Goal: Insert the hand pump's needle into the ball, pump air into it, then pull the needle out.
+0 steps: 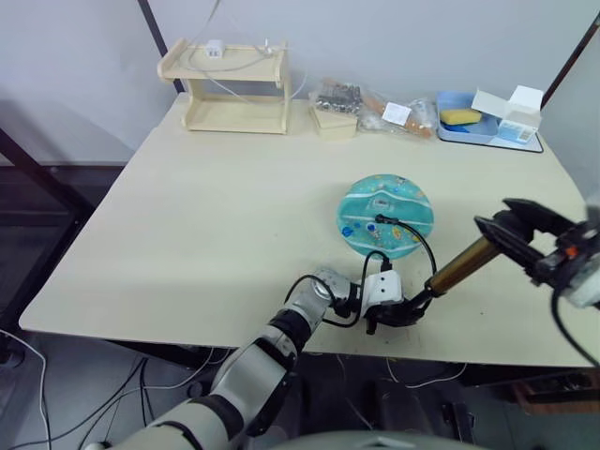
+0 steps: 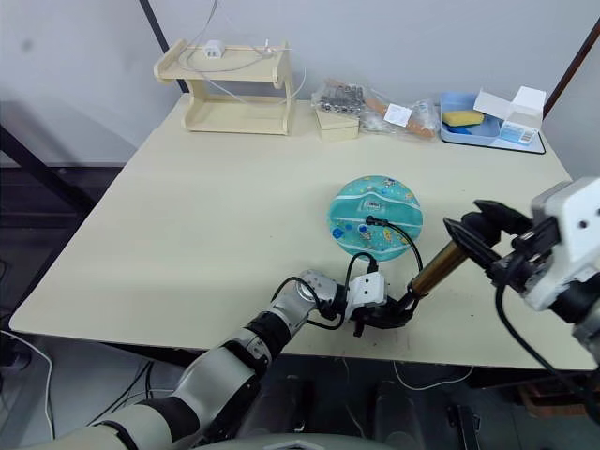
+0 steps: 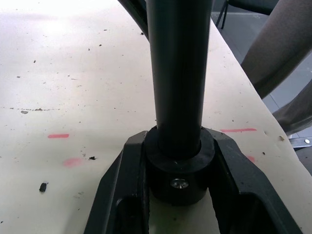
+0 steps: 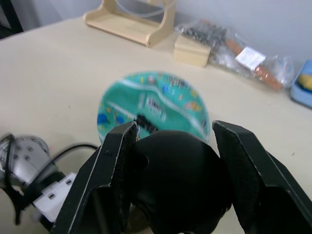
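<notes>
Left eye view: both pincers clamp the hand pump over the beige table, white wall behind

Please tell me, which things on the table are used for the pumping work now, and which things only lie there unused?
Used for the job:
- amber-gold hand pump with thin black hose
- flattened teal ball with cartoon prints
- left gripper, shut on the pump's lower black end
- right gripper, shut on the pump's black handle

Only lying there:
- wooden shelf
- small wooden box
- plastic bags
- blue tray with yellow sponge and white carton
</notes>
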You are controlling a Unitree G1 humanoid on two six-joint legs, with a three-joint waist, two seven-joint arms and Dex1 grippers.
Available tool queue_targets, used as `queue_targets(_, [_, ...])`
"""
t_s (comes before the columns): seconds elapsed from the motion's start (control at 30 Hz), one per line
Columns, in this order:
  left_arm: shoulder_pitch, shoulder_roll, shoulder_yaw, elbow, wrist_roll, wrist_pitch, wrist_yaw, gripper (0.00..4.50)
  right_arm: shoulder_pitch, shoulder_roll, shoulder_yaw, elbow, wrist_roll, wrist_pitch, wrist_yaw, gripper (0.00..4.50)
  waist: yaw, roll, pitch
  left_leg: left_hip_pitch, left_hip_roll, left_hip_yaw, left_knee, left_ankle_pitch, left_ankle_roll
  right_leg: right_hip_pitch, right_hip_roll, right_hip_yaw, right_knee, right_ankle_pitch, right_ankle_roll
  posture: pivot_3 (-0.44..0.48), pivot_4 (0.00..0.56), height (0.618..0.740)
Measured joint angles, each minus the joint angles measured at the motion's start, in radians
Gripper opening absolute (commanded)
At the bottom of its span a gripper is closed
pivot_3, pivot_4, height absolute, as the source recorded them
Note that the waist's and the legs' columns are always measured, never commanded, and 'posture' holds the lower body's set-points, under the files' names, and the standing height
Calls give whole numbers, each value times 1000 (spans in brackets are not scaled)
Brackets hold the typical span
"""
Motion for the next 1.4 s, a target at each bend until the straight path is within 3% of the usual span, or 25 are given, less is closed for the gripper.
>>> queue_targets(0.1, [0,0,0,0,-2,-1,-2,1090,-1,-80,-119,6,142,22,-51,2000,0,0,0,-9,-2,1,3,0,0,-7,1,-2,0,1,1,0,150,740])
queue_targets(0.2, [3,0,0,1,-2,0,-1,1090,22,-72,-108,8,124,21,-68,1999,1,-5,0,-10,-3,1,3,0,0,-7,1,-3,0,3,4,0,150,740])
queue_targets(0.43, [12,3,2,3,-2,14,7,1090,38,100,261,32,-240,-102,5,1995,-2,-19,-11,-7,-1,-2,3,0,0,-6,3,-3,0,1,1,0,150,740])
queue_targets(0.47, [16,3,1,3,-3,22,10,1090,49,161,393,71,-374,-166,45,1994,-2,-25,-17,-7,0,-2,3,0,0,-6,4,-3,0,1,1,0,150,740])
queue_targets(0.53, [17,3,2,3,-3,25,14,1090,51,186,472,101,-459,-211,72,1994,-2,-27,-22,-6,1,-4,3,0,0,-5,4,-2,0,1,1,0,150,740])
queue_targets(0.6, [20,5,1,3,-3,39,19,1090,57,268,648,200,-644,-317,135,1994,-3,-31,-26,0,2,-4,2,0,0,-1,4,-2,0,0,1,0,150,740])
queue_targets(0.7, [26,6,1,4,-3,47,28,1090,52,323,702,241,-746,-399,174,1994,-7,-30,-26,10,4,-2,0,-3,-4,9,0,-1,-3,0,1,0,150,740])
queue_targets(0.87, [26,9,2,4,-3,43,30,1090,48,327,692,227,-768,-387,199,1993,-5,-30,-26,10,8,-3,0,-3,-6,9,-3,-4,-3,0,1,0,150,740])
queue_targets(0.97, [20,8,1,4,-3,37,27,1090,25,300,635,172,-732,-310,200,1993,-5,-20,-20,8,7,-1,1,-3,-5,7,-3,-3,-3,1,1,0,150,740])
queue_targets(1.17, [16,-3,2,4,-12,1,30,1090,-99,128,382,68,-384,-72,130,1992,0,-1,-2,2,0,1,1,-1,-1,3,-3,-2,-3,2,4,0,150,740])
queue_targets(1.4, [5,-30,-1,43,-2,-37,102,1090,-171,-112,100,46,23,28,19,1992,5,2,4,-1,-1,0,3,0,-1,1,-4,-4,-3,2,4,0,150,740])
